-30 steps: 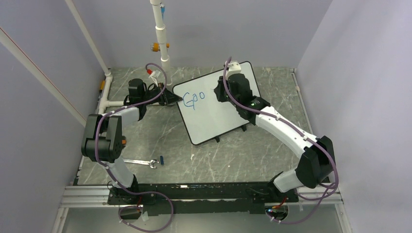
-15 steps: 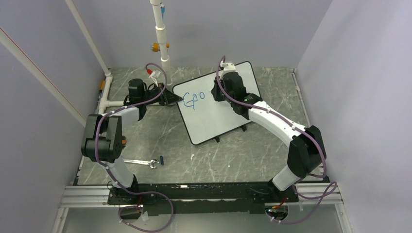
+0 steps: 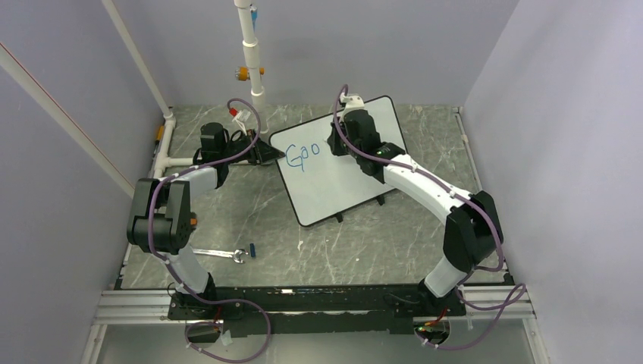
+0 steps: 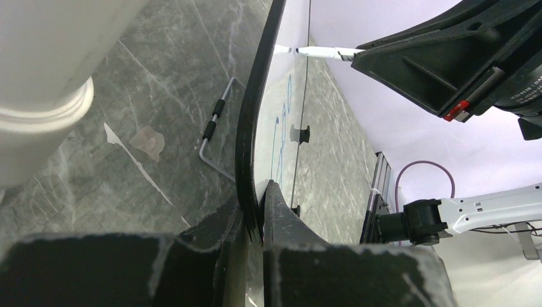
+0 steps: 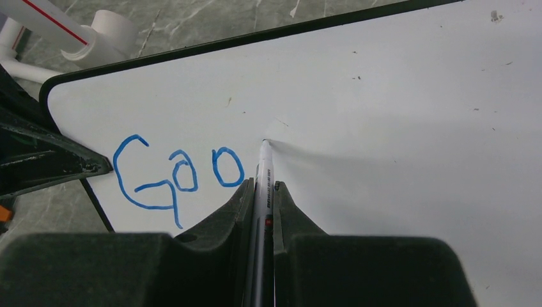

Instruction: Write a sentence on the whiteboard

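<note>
The whiteboard (image 3: 334, 171) lies tilted on the table, white with a thin black frame. Blue lettering "Goo" (image 3: 301, 156) is on its upper left; it also shows in the right wrist view (image 5: 179, 176). My right gripper (image 3: 334, 144) is shut on a white marker (image 5: 263, 185), its tip slightly off the board (image 5: 396, 96) just right of the last "o". My left gripper (image 3: 274, 155) is shut on the board's left edge (image 4: 250, 128), one finger on each face. The marker tip (image 4: 317, 52) shows slightly off the board in the left wrist view.
A white pipe frame (image 3: 250, 53) stands behind the board at the back left. A metal wrench (image 3: 220, 252) and a small blue cap (image 3: 252, 249) lie near the left arm's base. Purple walls close in on both sides.
My right gripper has moved left along the board with the marker, toward the end of "Goo". The left arm and the board have not moved.
</note>
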